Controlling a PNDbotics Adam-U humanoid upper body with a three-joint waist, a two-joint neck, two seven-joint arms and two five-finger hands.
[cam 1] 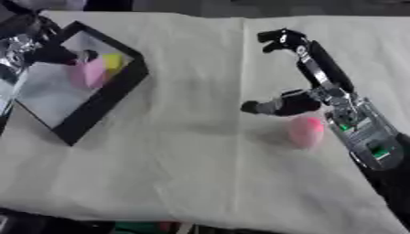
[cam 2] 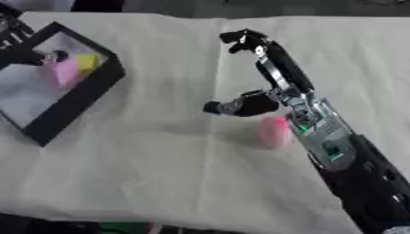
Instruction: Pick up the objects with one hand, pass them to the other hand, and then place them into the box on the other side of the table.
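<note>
We find the right hand [cam 1: 308, 82] open, fingers extended, above the pink egg-shaped object [cam 1: 306, 131]. We advise lowering it and closing around the object's middle before passing; the left hand's [cam 1: 56, 55] fingers we cannot tell.

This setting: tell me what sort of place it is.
Probably a robot test bench: a cloth-covered table, a black-rimmed box holding small toys, and the right hand above a pink object.

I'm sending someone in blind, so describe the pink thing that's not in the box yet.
Find the robot's right hand over the cream cloth, right of centre. Beside its palm lies a pink egg-shaped object, alone on the cloth. The other pink object sits inside the black-rimmed box at far left.
</note>
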